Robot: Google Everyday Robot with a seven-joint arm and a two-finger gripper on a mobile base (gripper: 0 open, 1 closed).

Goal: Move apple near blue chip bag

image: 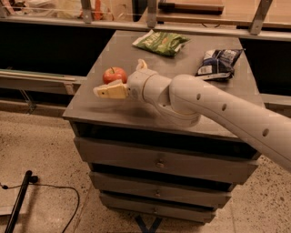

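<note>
The red-orange apple point(113, 74) sits on the left part of the grey cabinet top point(136, 113). My gripper point(119, 77) is open around it: one pale finger point(110, 91) lies in front of the apple, the other finger point(142, 65) stands at its right. I cannot tell whether either finger touches the apple. The blue chip bag point(218, 63), dark navy with a white label, lies at the far right of the top, well apart from the apple. My arm point(213, 111) reaches in from the right, across the top's front.
A green chip bag point(161, 42) lies at the back middle of the top. The cabinet has drawers point(159, 161) below. A counter edge with metal posts point(153, 13) runs behind. A dark cable point(54, 189) lies on the floor at left.
</note>
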